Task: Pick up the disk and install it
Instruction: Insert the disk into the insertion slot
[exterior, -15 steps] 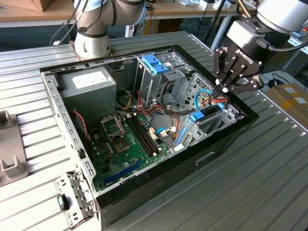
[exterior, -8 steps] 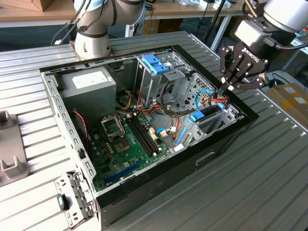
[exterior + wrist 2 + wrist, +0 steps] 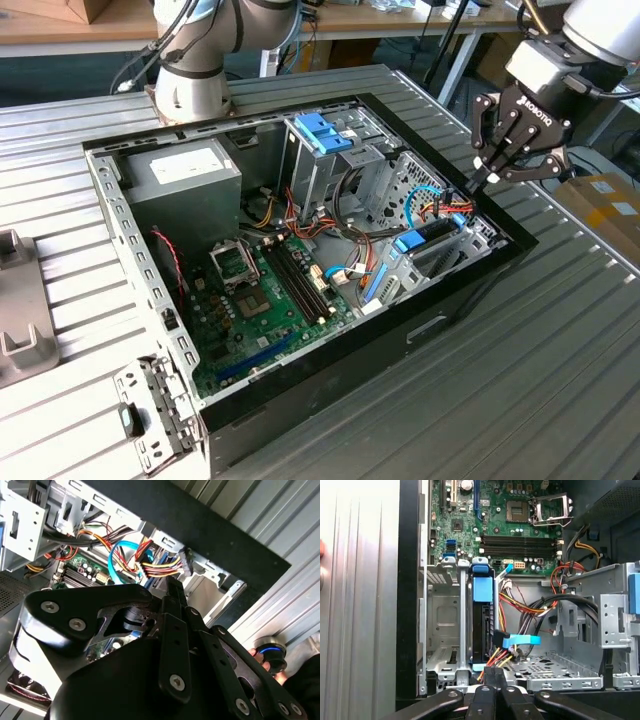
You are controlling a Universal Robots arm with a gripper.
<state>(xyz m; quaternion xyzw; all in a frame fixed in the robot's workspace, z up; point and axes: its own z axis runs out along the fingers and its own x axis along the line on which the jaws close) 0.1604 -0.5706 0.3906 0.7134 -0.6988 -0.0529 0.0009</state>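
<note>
The disk (image 3: 432, 235) stands on its thin edge in a metal cage (image 3: 400, 265) at the right side of the open computer case (image 3: 470, 290), right of centre in the exterior view. Its dark body is topped by a light-blue rail. By the look of it, it already sits in its slot, though whether it is fully seated cannot be told.

The end effector (image 3: 487, 180) hangs in the upper right of the exterior view, over the case's rim on that side, and points down into the case. Its two fingers are drawn together to a narrow tip with nothing visible between them. The tip is just beside the upper right end of the disk; whether they touch is unclear.

So the disk lies down and to the left of the end effector in the exterior view. Its long axis runs from the fingertips toward the motherboard (image 3: 270, 290).

The first wrist view confirms this. There the end effector (image 3: 490, 672) lines up with the disk (image 3: 481, 630), which stretches straight away from the fingertips toward the green board (image 3: 520, 510). A blue flat cable (image 3: 520, 641) and a bundle of coloured wires (image 3: 500, 657) crowd the space just beside the fingertips, at the near end of the disk.

The case rests on a ribbed metal table (image 3: 560, 380).
</note>
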